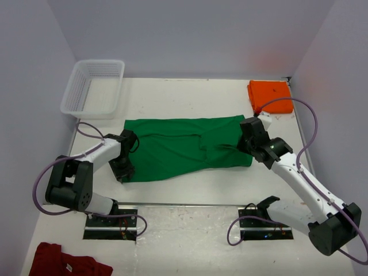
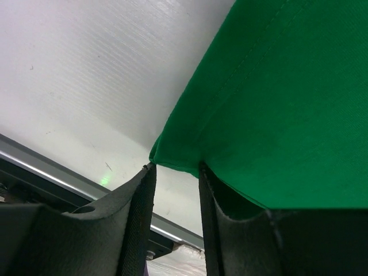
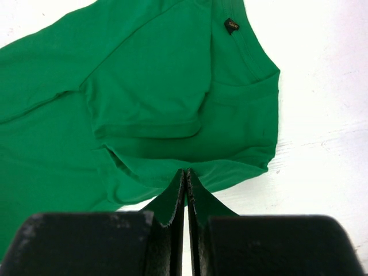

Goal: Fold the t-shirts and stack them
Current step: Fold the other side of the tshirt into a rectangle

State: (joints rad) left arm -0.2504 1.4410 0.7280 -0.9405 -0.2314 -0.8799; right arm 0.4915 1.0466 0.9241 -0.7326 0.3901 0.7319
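The green t-shirt (image 1: 184, 146) lies flat across the middle of the table, folded lengthwise into a long band. My left gripper (image 1: 123, 172) is at the band's near left corner. In the left wrist view its jaws (image 2: 175, 167) stand open, with the green corner (image 2: 172, 152) resting at the fingertips. My right gripper (image 1: 248, 144) is at the right, collar end. Its jaws (image 3: 187, 171) are shut on nothing, well above the green t-shirt (image 3: 149, 98). The orange t-shirt (image 1: 270, 95) sits folded at the back right corner.
A white mesh basket (image 1: 95, 86) stands at the back left. A dark red garment (image 1: 63, 261) with a white tag lies at the near left, in front of the arm bases. The table's metal front rail (image 2: 69, 181) runs just on the near side of the left fingers.
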